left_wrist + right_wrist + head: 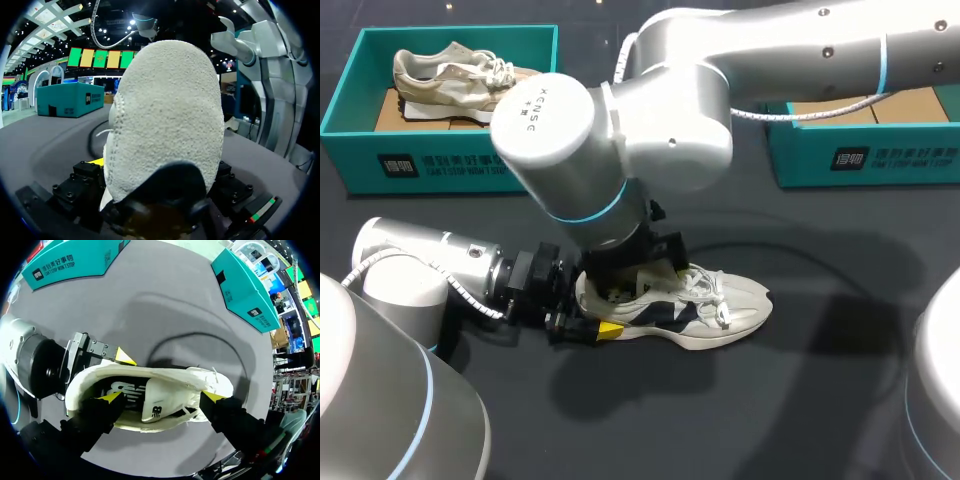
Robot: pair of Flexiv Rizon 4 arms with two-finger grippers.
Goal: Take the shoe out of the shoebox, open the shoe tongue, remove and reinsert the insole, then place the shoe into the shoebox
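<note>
At the shoe, the heel end is being blocked by the left gripper; the opening is being barred from above by the right gripper; past the toe, table is being left free.

there are two shoes, one cream shoe and one tan shoe. two teal boxes stand here, the left shoebox and the right shoebox. two tools show, the left tool and the right tool, over one table.

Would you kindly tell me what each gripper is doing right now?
Left gripper: closed on the shoe heel.
Right gripper: open over the shoe.
</note>
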